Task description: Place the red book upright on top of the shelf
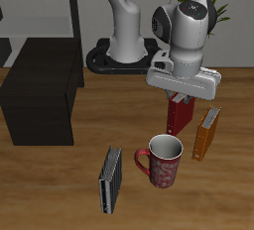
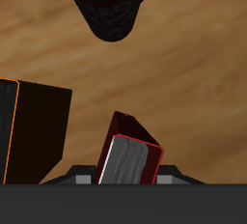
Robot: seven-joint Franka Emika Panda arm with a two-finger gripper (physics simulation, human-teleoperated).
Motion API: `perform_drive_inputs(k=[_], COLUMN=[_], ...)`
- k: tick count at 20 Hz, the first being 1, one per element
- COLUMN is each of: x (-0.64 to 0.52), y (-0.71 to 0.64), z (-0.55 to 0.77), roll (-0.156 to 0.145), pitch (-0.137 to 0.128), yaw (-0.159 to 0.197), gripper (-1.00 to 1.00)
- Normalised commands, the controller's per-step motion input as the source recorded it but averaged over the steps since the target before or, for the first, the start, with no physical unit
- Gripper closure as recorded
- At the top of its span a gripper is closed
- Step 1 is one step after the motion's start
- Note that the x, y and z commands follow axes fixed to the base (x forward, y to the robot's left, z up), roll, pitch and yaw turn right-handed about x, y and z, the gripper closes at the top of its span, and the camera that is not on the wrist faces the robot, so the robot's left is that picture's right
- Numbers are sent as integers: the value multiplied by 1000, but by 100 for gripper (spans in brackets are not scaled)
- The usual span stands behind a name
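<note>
The red book (image 1: 179, 116) stands upright between the mug and the robot's base, and its top end sits between my fingers. My gripper (image 1: 183, 95) is shut on it from above. In the wrist view the red book (image 2: 130, 156) fills the gap between the two fingertips (image 2: 85, 178), with my gripper (image 2: 128, 178) closed on its covers. Its lower end rests on the table. The shelf (image 1: 40, 100), a low black-brown cabinet with a flat top, stands well off to the side of the gripper, its top bare.
An orange book (image 1: 206, 133) (image 2: 29, 131) stands close beside the red book. A dark-red mug (image 1: 162, 161) (image 2: 111, 6) sits nearer the front edge. A grey-black book (image 1: 110, 179) stands by the mug. A tall open rack (image 1: 40, 6) rises behind the shelf.
</note>
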Motion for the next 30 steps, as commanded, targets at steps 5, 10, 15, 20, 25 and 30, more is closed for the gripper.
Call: perform_drive_inputs(k=[5, 10, 15, 20, 25, 30], x=[-151, -98, -123, -153, -63, -26], y=[-218, -359, -349, -530, -533, -524], z=[456, 544, 640, 583, 386, 237], roll=[99, 41, 149, -17, -32, -23], pitch=[17, -17, 47, -38, -13, -30], yaw=[130, 94, 69, 94, -6, 50], gripper=[100, 100, 100, 100, 100, 100])
